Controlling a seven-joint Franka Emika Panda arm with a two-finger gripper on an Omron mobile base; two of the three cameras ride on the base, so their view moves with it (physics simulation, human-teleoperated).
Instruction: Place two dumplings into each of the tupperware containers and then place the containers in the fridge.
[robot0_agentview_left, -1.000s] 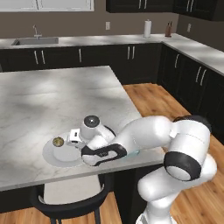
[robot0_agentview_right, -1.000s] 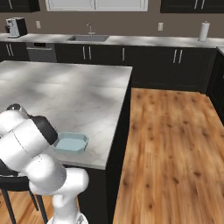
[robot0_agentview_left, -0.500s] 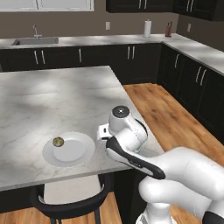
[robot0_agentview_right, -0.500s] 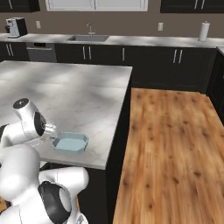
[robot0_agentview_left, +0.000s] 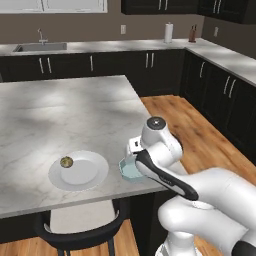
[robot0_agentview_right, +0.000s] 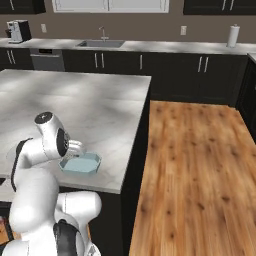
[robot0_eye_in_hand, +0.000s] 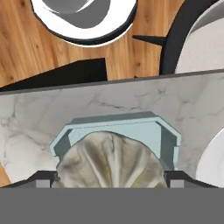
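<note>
Marble island top (robot0_agentview_left: 60, 115) was the biggest thing under your arm, with dark cabinets (robot0_agentview_right: 170, 67) and a sink (robot0_agentview_right: 100, 44) along the far wall and wood floor (robot0_agentview_right: 200, 165) to the side. Near the island's front edge you had the pale round plate (robot0_agentview_left: 85, 172), and one small dumpling (robot0_agentview_left: 66, 161) sat on its rim, well apart from the claw. Just beside the plate, at the island's corner, lay the light blue tupperware container (robot0_eye_in_hand: 116, 131), its front wall showing past the wrist in the left base view. Your gripper (robot0_eye_in_hand: 112, 186) hung directly above that tub, clenched on a second dumpling (robot0_eye_in_hand: 111, 162), the pleated beige lump wedged between the two dark tips. From the hand camera that lump covered most of the tub's floor, so you could not tell whether anything lay inside. A black chair (robot0_agentview_left: 80, 235) stood below the counter edge.
</note>
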